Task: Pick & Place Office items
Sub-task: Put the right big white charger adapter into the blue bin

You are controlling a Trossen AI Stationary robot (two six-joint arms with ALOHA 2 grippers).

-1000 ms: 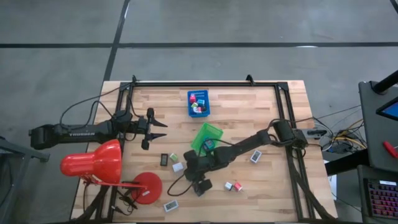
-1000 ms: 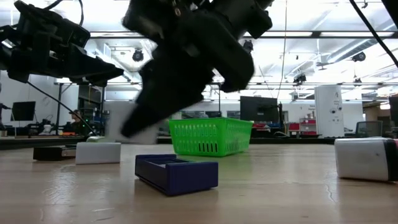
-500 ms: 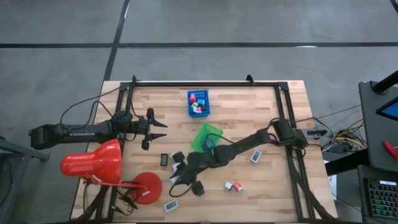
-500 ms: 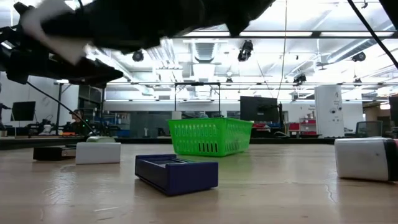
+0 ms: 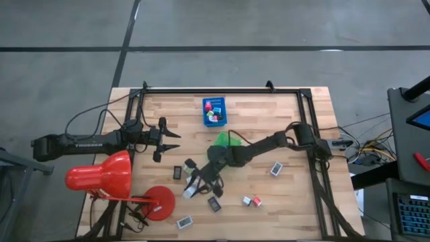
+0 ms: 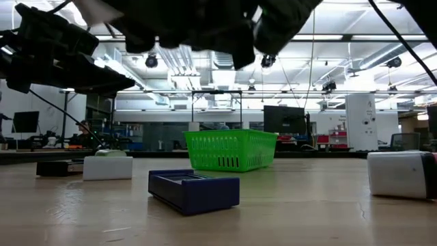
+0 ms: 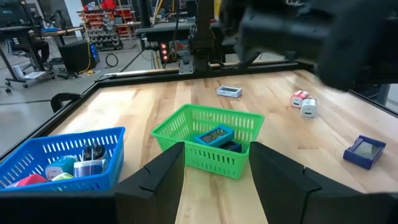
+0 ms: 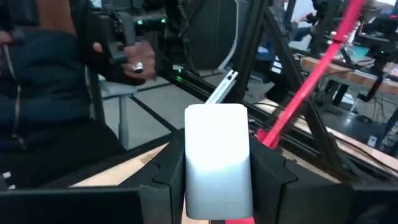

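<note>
Right gripper (image 5: 191, 190) out over the bench (image 5: 269, 107), near its front-left part, jaws closed on a white block (image 8: 217, 158) held between the two fingers (image 8: 166, 180). Seen from above, the block (image 5: 190, 193) sits at the gripper's tip, above the boards and just beside the round base of the red desk lamp (image 5: 107, 176). Beyond it in the right wrist view: a person's hand (image 8: 134, 65) on a dark handle.

Left gripper (image 5: 176, 140) hanging over the left side of the bench, jaws open and empty, pointed toward the green basket (image 7: 208, 148) with a teal piece (image 7: 212, 135) inside. Blue basket (image 5: 214, 111) near the far edge, holding several coloured pieces.

Other office items loose on the boards: a dark flat piece (image 5: 177, 172) left of the right gripper, a dark blue flat piece (image 5: 214, 204) just in front of it, a white piece (image 5: 184, 221) near the front edge, a pink-red and white pair (image 5: 252, 201) to the right, a white rectangle (image 5: 276, 169) farther right.
</note>
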